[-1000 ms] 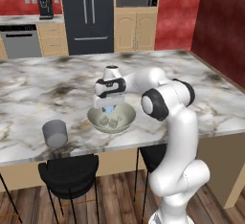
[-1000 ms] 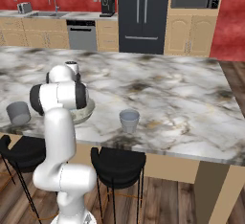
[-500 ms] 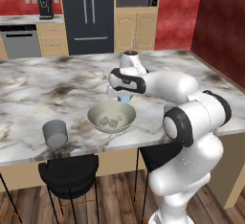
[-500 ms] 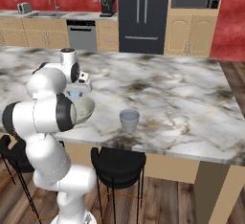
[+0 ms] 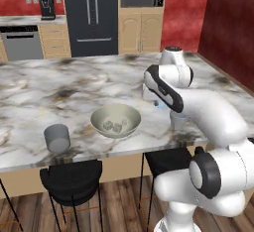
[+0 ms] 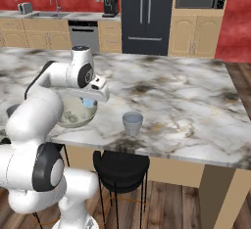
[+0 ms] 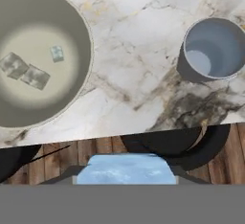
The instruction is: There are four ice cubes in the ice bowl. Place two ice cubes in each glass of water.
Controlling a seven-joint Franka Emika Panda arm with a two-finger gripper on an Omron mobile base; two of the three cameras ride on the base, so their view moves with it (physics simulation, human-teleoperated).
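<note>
In the left base view, the ice bowl [image 5: 115, 120] sits on the marble counter [image 5: 59, 82] near its front edge, with pale ice cubes [image 5: 115, 125] lying in its bottom. One grey glass of water [image 5: 57, 138] stands to the left of the bowl, well apart from it. A second glass [image 5: 179, 122] stands to the right of the bowl, partly behind the white arm. The hand [image 5: 161, 104] hangs above the counter between the bowl and this right-hand glass, with a pale blue cube at its tip. Black stools [image 5: 72, 179] stand below the counter's front edge, in front of the bowl.

In the right base view, the hand [image 6: 88, 103] hovers just over the bowl's [image 6: 76, 117] right rim, a small blue ice cube [image 6: 88, 103] showing between its fingers. The glass [image 6: 132, 124] stands to the right of the bowl, apart from it, near the counter's front edge. A stool [image 6: 120, 167] stands beneath that glass.

In the hand view, the bowl [image 7: 72, 22] lies at the upper left with three ice cubes [image 7: 34, 76] on its floor, two touching and one slightly apart. The glass [image 7: 213, 50] stands to the right of the bowl, with water inside. A pale blue ice cube [image 7: 125, 169] sits at the bottom between the fingertips: the hand is grasping it.
</note>
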